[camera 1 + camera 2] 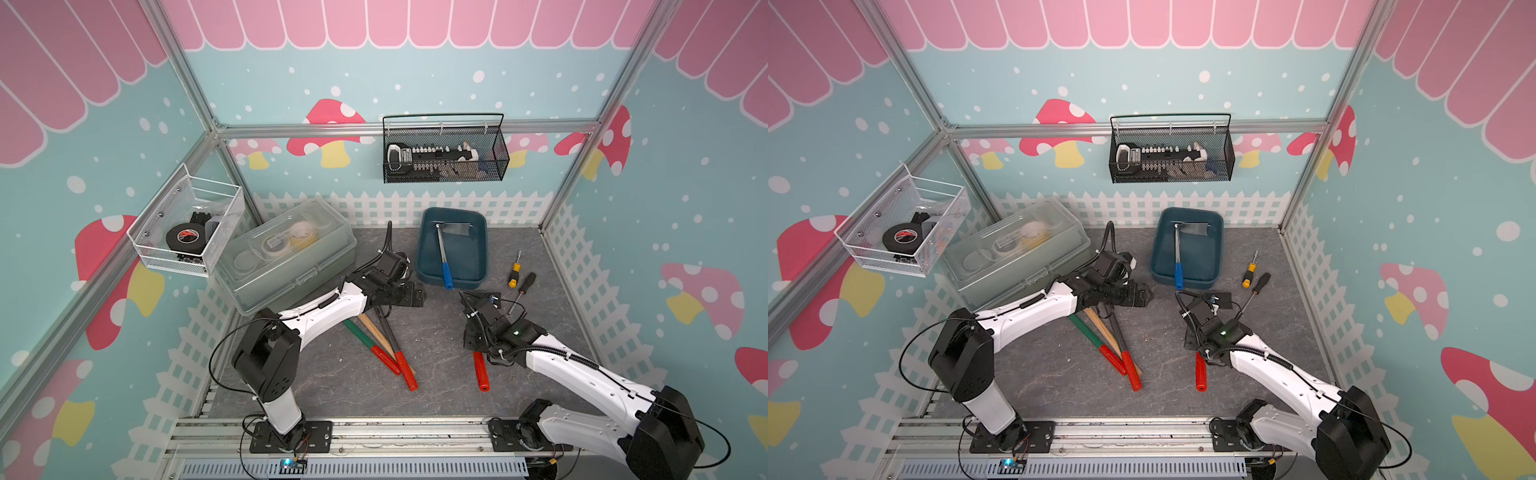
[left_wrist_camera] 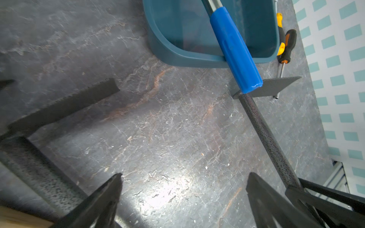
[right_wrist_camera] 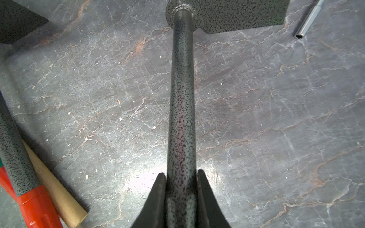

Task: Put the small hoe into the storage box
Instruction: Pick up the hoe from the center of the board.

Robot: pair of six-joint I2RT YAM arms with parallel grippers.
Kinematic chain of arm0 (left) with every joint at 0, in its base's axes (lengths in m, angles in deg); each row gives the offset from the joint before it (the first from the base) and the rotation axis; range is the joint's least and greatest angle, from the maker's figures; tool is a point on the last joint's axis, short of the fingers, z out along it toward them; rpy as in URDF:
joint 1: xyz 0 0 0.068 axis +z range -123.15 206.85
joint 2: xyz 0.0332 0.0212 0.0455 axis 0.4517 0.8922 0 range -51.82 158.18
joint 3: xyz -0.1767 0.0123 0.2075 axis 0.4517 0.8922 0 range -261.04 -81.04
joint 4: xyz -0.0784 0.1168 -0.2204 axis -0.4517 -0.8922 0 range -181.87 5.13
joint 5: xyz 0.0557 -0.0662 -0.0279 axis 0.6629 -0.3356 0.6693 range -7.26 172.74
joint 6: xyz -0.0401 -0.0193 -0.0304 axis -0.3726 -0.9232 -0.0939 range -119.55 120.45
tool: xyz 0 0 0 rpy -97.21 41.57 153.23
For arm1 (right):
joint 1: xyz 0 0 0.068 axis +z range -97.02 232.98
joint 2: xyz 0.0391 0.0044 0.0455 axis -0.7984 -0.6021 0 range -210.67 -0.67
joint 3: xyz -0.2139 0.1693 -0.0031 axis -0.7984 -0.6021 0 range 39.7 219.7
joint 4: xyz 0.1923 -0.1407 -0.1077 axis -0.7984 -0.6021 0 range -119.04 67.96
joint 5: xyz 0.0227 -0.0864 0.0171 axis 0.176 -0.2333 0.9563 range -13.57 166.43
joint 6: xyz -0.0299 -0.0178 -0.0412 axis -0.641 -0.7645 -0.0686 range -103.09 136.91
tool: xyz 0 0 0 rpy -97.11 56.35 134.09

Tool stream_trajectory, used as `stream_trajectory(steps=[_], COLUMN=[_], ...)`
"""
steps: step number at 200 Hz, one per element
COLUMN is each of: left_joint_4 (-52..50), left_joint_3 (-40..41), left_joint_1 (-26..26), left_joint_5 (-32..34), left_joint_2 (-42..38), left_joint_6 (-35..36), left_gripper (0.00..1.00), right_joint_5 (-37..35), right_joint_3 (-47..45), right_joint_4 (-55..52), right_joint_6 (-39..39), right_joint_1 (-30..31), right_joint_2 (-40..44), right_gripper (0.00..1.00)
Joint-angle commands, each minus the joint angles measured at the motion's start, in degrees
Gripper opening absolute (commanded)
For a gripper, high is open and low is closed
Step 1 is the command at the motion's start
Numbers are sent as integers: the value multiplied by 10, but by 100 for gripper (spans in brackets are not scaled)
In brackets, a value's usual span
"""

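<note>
Gripper [image 3: 181, 173] on right arm clamps speckled hoe [image 3: 181, 88].

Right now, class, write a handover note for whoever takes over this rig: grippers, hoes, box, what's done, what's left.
The left gripper is open and empty above the table.
The right gripper is shut on the red-handled hoe, at its shaft.
The box holds the blue-handled hoe, handle overhanging the rim.
Done: red-handled hoe gripped.
Left: carry it into the box, release.
</note>
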Motion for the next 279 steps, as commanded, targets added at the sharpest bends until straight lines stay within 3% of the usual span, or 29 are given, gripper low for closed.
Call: stream_trajectory(steps=[1, 94, 163, 279], left_joint_4=[4, 7, 85, 101], left_joint_3=[-2, -50, 12, 1], left_joint_1=[-3, -3, -13, -14], left_joint_5=[-34, -63, -132, -130], left_joint_2=[9, 50, 35, 45], left_joint_6=[-23, -48, -116, -127], left_gripper=[97, 97, 97, 97], right_joint_5=[1, -15, 5, -32], right_joint_3=[31, 67, 55, 103], right_joint_4=[9, -35, -6, -78], right_joint_6=[-11, -28, -31, -41], right_joint_1=[-5, -15, -17, -17], right_joint_2=[12, 28, 28, 68], right_gripper=[0, 0, 0, 0])
